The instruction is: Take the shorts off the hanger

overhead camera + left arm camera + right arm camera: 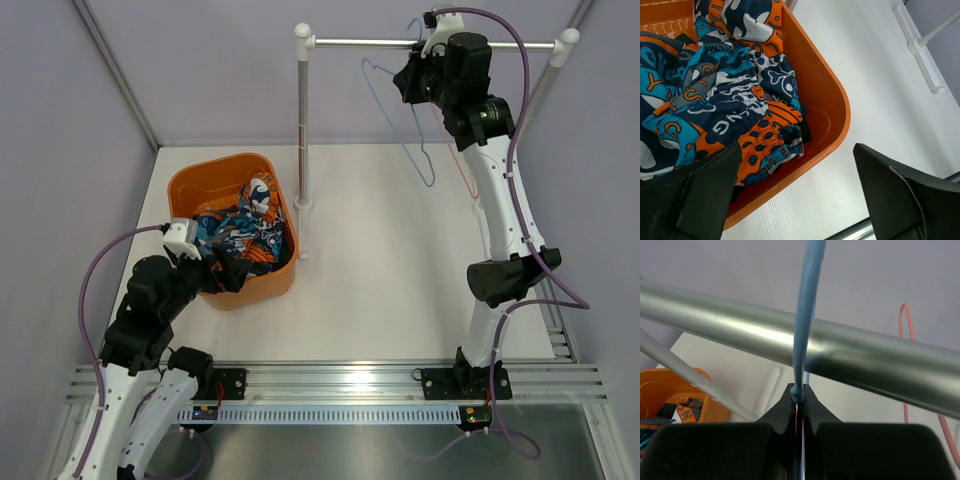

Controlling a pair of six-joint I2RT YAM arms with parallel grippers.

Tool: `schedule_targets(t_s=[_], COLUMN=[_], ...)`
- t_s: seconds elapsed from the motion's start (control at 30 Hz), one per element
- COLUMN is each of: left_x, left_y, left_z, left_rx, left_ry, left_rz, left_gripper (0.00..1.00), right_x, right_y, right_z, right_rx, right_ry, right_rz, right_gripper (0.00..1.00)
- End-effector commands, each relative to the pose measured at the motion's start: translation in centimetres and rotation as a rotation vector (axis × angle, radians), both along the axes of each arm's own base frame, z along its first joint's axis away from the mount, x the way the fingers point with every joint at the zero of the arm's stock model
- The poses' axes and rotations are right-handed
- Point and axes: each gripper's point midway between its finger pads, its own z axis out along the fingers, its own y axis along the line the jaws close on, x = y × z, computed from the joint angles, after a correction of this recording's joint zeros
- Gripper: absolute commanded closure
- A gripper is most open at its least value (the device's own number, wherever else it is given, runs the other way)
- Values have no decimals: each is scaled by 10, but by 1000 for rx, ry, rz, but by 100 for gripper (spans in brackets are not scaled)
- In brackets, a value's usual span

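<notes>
The patterned shorts [725, 100] lie crumpled inside an orange bin [215, 175] near the left edge of the white table [400, 280], off the hanger. The left gripper [797, 185] hovers over the bin's near rim with its jaws spread wide, holding nothing. Toward the far right corner, the right gripper [797, 405] is raised to a metal rail [840, 355], its jaws pinched tight on the wire of a bare blue hanger [807, 300] hooked over that rail.
</notes>
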Motion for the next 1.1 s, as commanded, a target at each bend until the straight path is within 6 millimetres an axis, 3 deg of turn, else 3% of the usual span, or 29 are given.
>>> schedule_targets(t_s=[0.0,0.17,0.5,0.8,1.0,1.03,1.07], left_x=[2,2,1,2,2,2,2], left_y=[-4,-5,-4,-3,-2,-2,-2], left_z=[8,7,6,6,6,6,6], left_rx=[-9,-9,-8,-7,-4,-4,-4], left_ry=[-48,-43,-42,-43,-41,-43,-43], left_rz=[-24,-30,-24,-18,-12,-9,-8], left_gripper=[1,1,1,1,1,1,1], right_x=[3,6,-8,-33,-60,-70,-73], right_y=[5,9,0,-12,-21,-25,-27], right_z=[12,-10,-7,6,17,26,19], right_rx=[33,43,42,56,65,72,73], right_ry=[-32,21,33,20,18,-1,16], right_rz=[32,39,7,-22,-35,-43,-55], right_gripper=[100,100,97,44,21,14,4])
